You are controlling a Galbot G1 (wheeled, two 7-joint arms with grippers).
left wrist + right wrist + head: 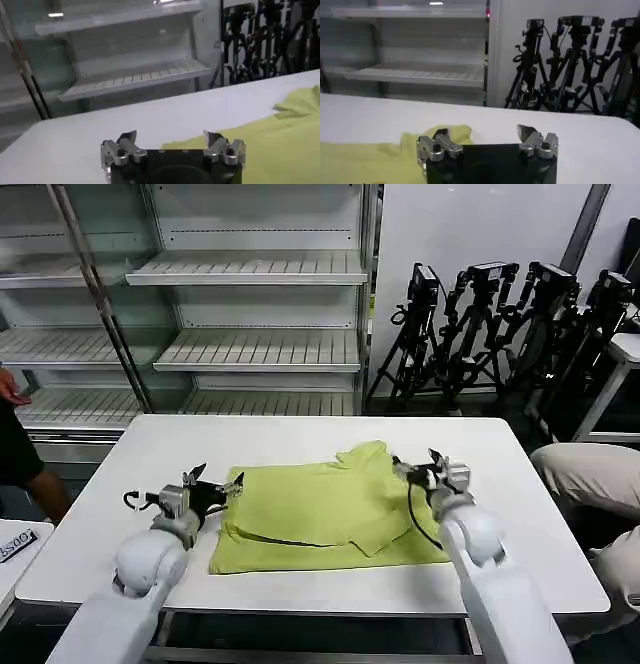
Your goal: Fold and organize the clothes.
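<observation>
Lime T-shirt (320,519): partly folded, mid-tabletop (140,474), toward near edge.
Left end effector (222,489): released, empty, at shirt's left edge.
Right end effector (432,467): released, empty, at shirt's right edge.
Risk: uneven pinches could drag thin fabric, undoing fold.

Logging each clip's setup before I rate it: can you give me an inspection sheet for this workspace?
Surface: white table, bare around the garment.
Job's things: lime T-shirt, partly folded, lying flat at the table's middle, one part bunched up at its far right.
Clutter: nothing seen on the table.
Hands: left hand open, raised at the shirt's left edge; right hand open, at the shirt's right edge beside the bunched part. Neither holds fabric.
Cables: a black cable loops along the right wrist, over the shirt.
Surroundings: empty white shelving behind the table; black tripods at the back right; a person in beige trousers sits at the right edge.
</observation>
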